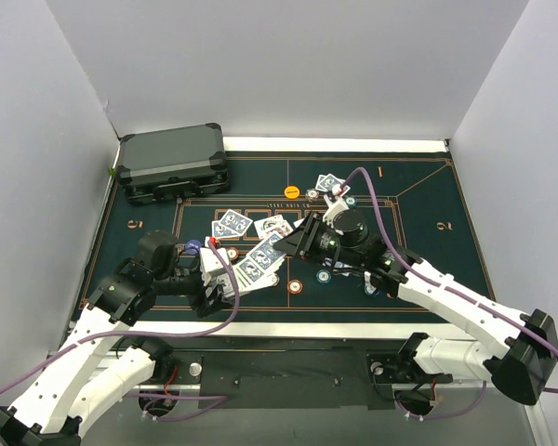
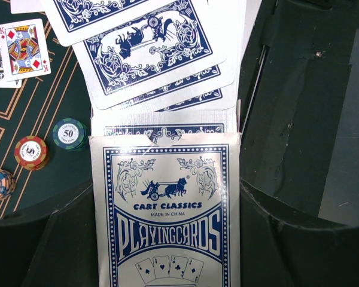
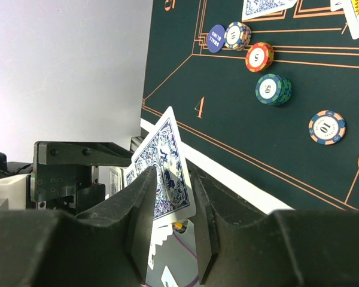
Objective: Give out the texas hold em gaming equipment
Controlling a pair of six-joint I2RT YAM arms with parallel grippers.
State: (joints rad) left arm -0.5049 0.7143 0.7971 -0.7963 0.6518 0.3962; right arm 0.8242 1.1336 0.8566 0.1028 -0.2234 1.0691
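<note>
Right, top view first: the left gripper (image 1: pixel 212 279) sits nr the near left edge of the mat (image 1: pixel 465 186), and the right gripper (image 1: pixel 296 243) reaches in to the mat's middle, meeting the fanned cards (image 1: pixel 260 260). Loose cards (image 1: pixel 231 223) lie toward the far edge w/ chips (image 1: pixel 298 286) scattered round; the dark case (image 1: pixel 174 163) sits at the far left corner. Left wrist view: its fingers (image 2: pixel 60 239) are clamped on the card box (image 2: pixel 167 209), cards sticking out the open top; a king of diamonds (image 2: pixel 24 48), green 50 chip (image 2: pixel 69 133) and red chip (image 2: pixel 31 152) lie on the felt alongside. Right wrist view: that gripper's fingers (image 3: pixel 140 209) stand close either side of one blue-backed card (image 3: pixel 164 167), upright btwn them; can't tell if it's actually pinched.
</note>
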